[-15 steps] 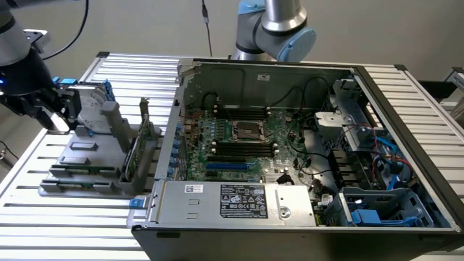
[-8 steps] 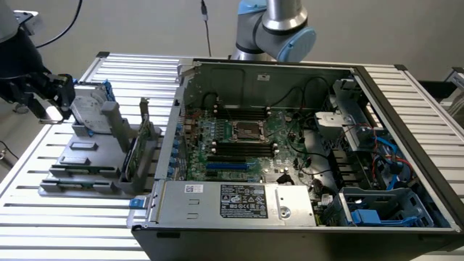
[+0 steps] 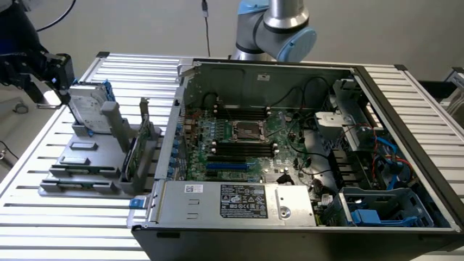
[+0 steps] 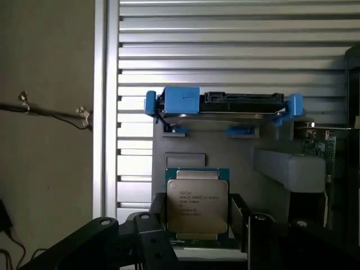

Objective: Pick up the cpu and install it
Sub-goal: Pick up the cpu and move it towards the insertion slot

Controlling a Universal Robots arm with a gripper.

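The cpu, a flat square chip with a printed silver-grey top on a green edge, sits between my gripper's two black fingers, which are shut on its sides. It hangs above the grey parts holder, near an empty rectangular recess. In the exterior view my gripper hovers at the far left, over the holder's back end. The motherboard socket, dark with a metal frame, lies in the middle of the open computer case.
A silver hard drive in a blue bracket stands on edge on the holder, with a card upright beside it. The slatted aluminium table carries both holder and case. A power supply and cables crowd the case.
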